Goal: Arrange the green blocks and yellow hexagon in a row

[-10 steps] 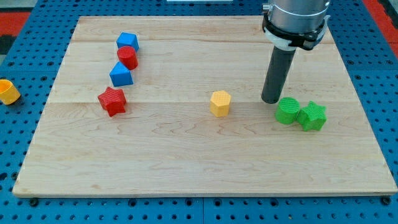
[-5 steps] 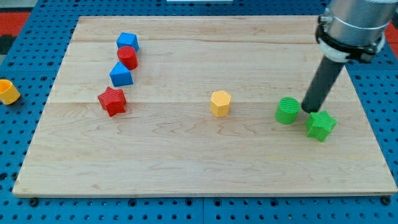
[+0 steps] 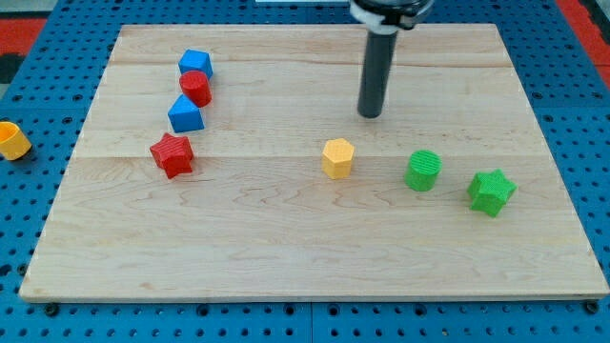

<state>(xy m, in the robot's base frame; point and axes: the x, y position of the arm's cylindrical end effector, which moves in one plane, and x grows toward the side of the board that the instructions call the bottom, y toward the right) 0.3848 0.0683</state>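
No writing or brand marks can be read anywhere. The desk (image 3: 286, 257) is a pale wooden board of joined planks with visible grain, set on a blue pegboard (image 3: 38, 314) dotted with holes. The dark, smooth rod comes down from the frame's top centre; there is no claw on it, and my tip (image 3: 370, 115) rests on bare wood, above and between the yellow hexagon (image 3: 337, 158) and the green cylinder (image 3: 422, 171), touching neither. Those two and the green star (image 3: 491, 192) lie apart in a loose line slanting down towards the right of the frame; both green blocks have ribbed surfaces. At upper left sit a blue block (image 3: 194, 64), a red cylinder (image 3: 196, 89), a second blue block (image 3: 185, 114) and a red star (image 3: 172, 155). An orange piece (image 3: 13, 140) lies off the board at the left edge.
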